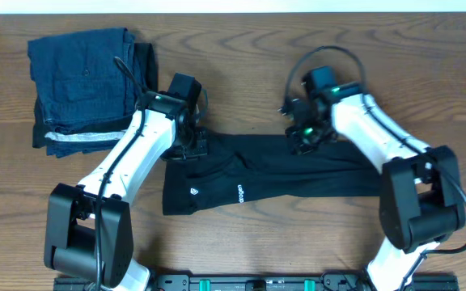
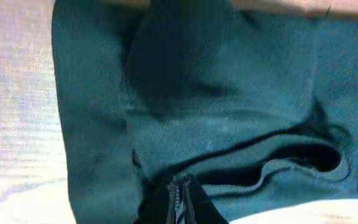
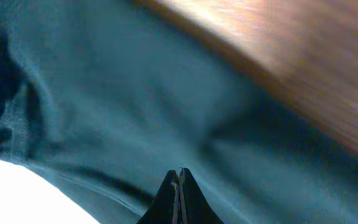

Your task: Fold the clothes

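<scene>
The clothes point(image 1: 273, 174), a black T-shirt with small white logo marks, lie as a long flat band across the middle of the table. My left gripper point(image 1: 188, 148) hovers above the band's far left corner. In the left wrist view its jaws point(image 2: 180, 182) are shut, with rumpled fabric point(image 2: 229, 93) below their tips. My right gripper point(image 1: 302, 139) is moving over the far edge, right of centre. Its tips point(image 3: 179, 171) are pressed together above the cloth point(image 3: 135, 106). What lies under either gripper is the shirt's fabric.
A stack of dark blue folded garments point(image 1: 87, 89) with a white-striped edge lies at the back left, close to the left arm. Bare wooden table point(image 1: 427, 73) surrounds the shirt. A black rail point(image 1: 257, 283) runs along the front edge between the arm bases.
</scene>
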`<state>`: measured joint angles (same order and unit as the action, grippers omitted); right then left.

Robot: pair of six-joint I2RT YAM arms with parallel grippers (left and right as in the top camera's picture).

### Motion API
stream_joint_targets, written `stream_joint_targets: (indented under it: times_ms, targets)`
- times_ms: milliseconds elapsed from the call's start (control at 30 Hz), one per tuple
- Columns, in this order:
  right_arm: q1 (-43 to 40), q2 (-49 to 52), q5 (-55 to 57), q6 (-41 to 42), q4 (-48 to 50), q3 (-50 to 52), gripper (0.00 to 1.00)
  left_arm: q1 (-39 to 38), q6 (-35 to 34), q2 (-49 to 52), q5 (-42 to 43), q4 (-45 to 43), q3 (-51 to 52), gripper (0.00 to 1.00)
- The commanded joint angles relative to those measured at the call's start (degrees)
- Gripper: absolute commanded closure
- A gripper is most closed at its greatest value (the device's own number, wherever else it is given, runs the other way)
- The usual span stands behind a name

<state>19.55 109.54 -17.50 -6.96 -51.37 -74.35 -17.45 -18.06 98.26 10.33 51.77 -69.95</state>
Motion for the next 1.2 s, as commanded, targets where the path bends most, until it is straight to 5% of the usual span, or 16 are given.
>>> stream_joint_targets:
  times_ms: [0,400,700,1167]
  targets:
    - [3.2,-0.5,1.9,-0.8,1.5,2.4,0.98,0.1,-0.3,0.6,-0.3,-1.8,0.9,0.93]
    - [7.5,-0.5,1.1,2.7,4.6,7.5,0.98,0.1,-1.2,0.8,-0.3,-4.9,1.6,0.93]
    - [7.6,-0.5,-10.6,4.0,-0.7,7.5,0.96,0.1,-1.2,1.3,-0.3,-5.0,1.6,0.93]
    - [4.2,-5.1,0.0,4.8,-2.6,2.1,0.99,0.1,-1.1,4.0,-0.3,-4.9,1.6,0.93]
